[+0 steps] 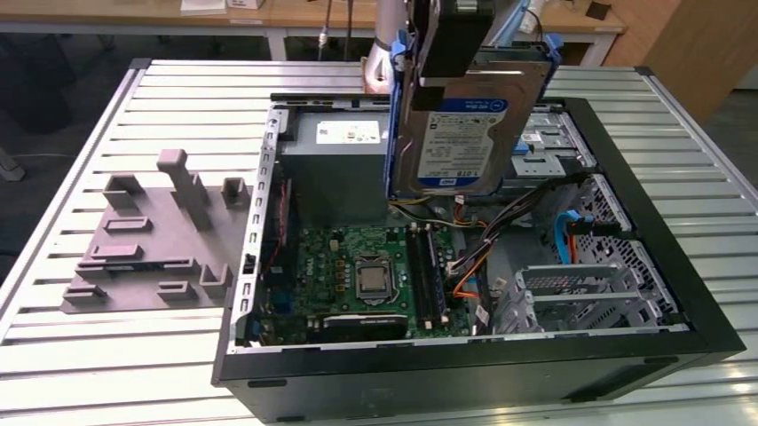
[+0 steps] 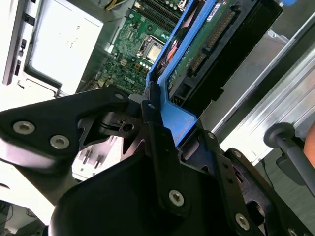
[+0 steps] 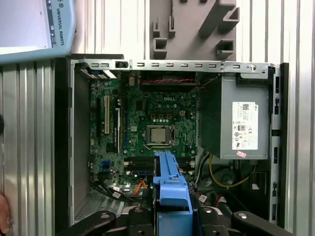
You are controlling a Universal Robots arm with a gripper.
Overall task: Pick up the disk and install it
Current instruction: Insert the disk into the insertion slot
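Note:
The disk [image 1: 456, 133] hangs upright over the open computer case [image 1: 663, 293]. It is a silver drive with a blue-and-white label in a blue carrier. My gripper [image 1: 454, 62] is shut on its upper end, at the carrier's tab. In the second wrist view the black fingers [image 2: 157, 142] clamp the blue tab, and the drive's green circuit board [image 2: 206, 44] runs away from them. In the first wrist view the carrier's blue edge [image 3: 170, 184] points down toward the motherboard [image 3: 152, 123]. The disk's lower end is above the case's inside, near the power supply.
Inside the case sit the grey power supply box [image 1: 337, 146], the motherboard [image 1: 367, 266] and metal drive cages [image 1: 592, 284] with blue parts on the exterior view's right. A grey fixture plate [image 1: 154, 240] lies on the slatted table [image 1: 71, 355]. Part of a hand [image 3: 3, 216] is beside the case.

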